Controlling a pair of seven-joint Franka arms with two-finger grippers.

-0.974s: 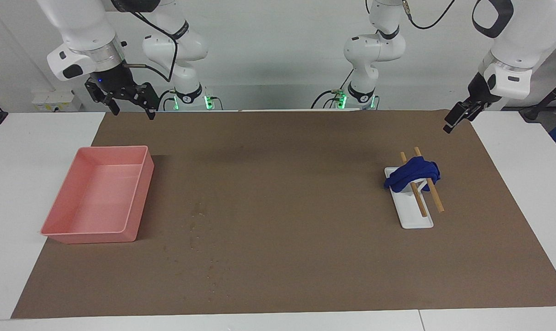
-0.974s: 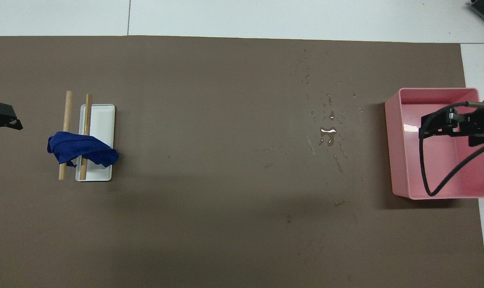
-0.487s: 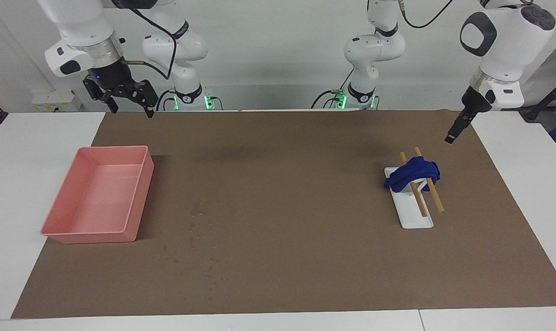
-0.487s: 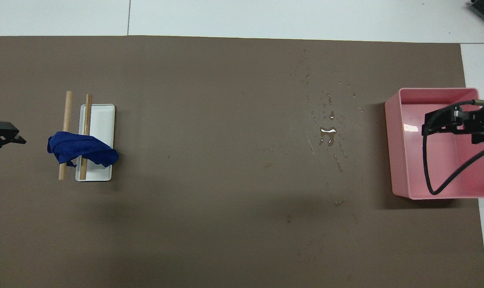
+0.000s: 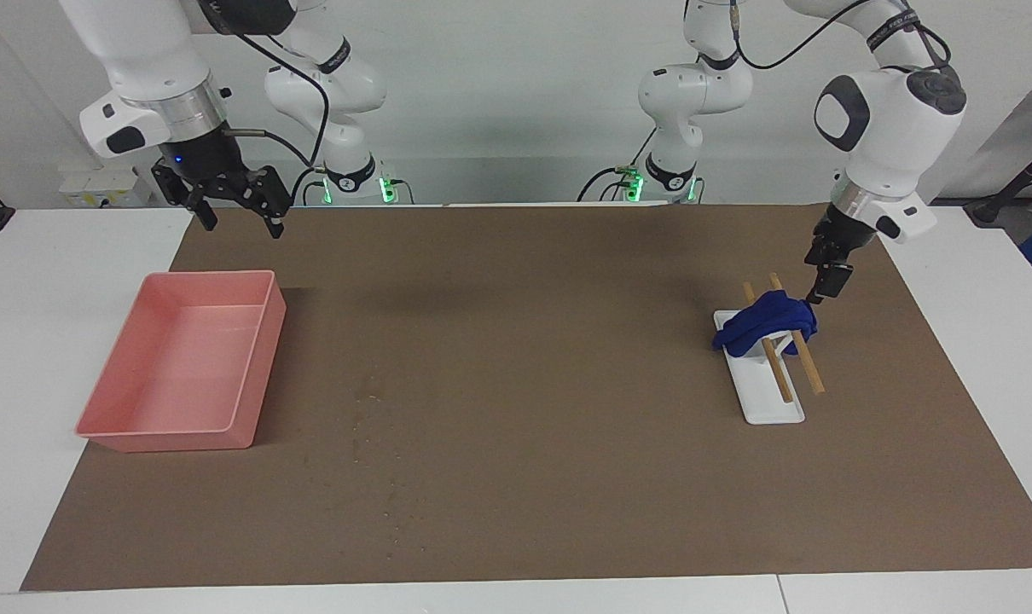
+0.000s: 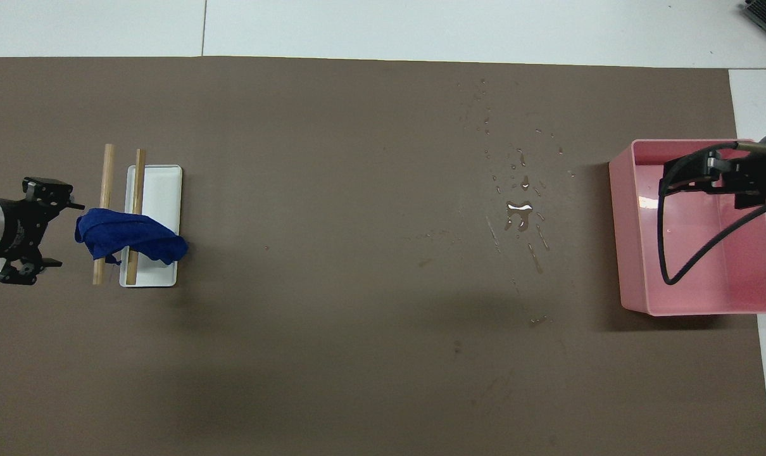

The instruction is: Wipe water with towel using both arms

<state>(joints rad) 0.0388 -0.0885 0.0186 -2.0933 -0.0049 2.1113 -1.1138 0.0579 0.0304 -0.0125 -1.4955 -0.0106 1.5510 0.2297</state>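
In the facing view, the blue towel (image 5: 765, 321) is seen draped over two wooden sticks (image 5: 808, 358) of a white stand (image 5: 770, 402) toward the left arm's end of the table. The left gripper (image 5: 823, 286) is held just beside the towel's edge, fingers apart. The right gripper (image 5: 236, 209), also spread, is kept waiting above the pink tray.

In the overhead view, the water (image 6: 520, 212) is found near the pink tray (image 6: 630, 253). The towel (image 6: 130, 237) is judged soft, light and limp; a bunched fold between the sticks is best pinched.

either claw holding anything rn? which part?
Nothing held. Left claw is open beside the towel, which is draped over the two sticks, not gripped. Right claw hangs open and empty near the pink tray.
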